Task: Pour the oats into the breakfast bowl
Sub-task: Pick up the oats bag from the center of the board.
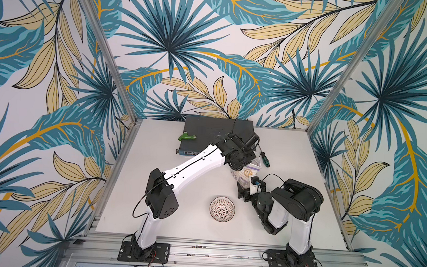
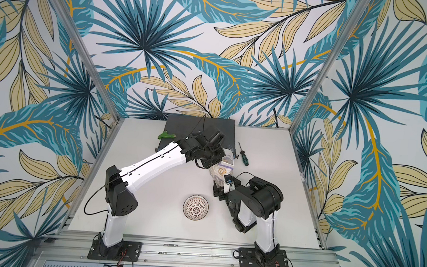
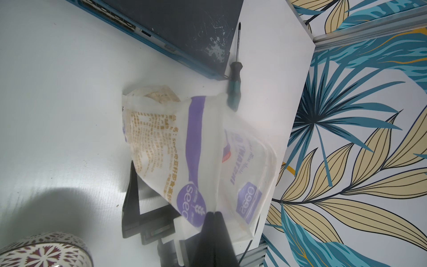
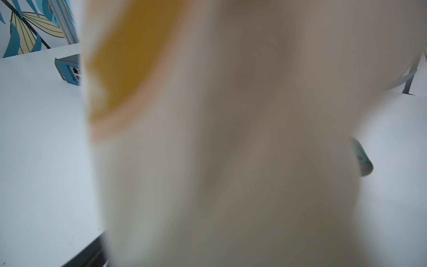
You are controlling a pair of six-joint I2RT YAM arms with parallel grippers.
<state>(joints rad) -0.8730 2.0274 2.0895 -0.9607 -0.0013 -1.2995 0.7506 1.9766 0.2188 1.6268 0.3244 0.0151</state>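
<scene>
1. The oats (image 1: 247,173), in their pouch, hang just above the bench (image 1: 176,226) at about 1 o'clock from the breakfast bowl (image 1: 222,209) and apart from its rim. The bowl's patterned inside looks bare, so pouring seems not yet begun
2. The left gripper (image 3: 212,215) has its jaws clenched on the pouch's upper edge. This pinch lets the flakes settle at the far end and probably holds the mouth upward until it is over the bowl
3. The right gripper (image 1: 246,188) has its jaws spread wide at the pouch's lower end, at 6 o'clock of it, likely to steady or tip the base. Contact cannot be told, because blurred film fills the right wrist view
4. Materials: the pouch is thin, limp, translucent film with purple-and-white print around pale flakes. The bowl is round, smooth and white with a dark lattice
5. Bystanders: a green-handled screwdriver (image 1: 265,160) lies at 2 o'clock of the pouch, and a flat dark network switch (image 1: 207,133) at 11 o'clock
</scene>
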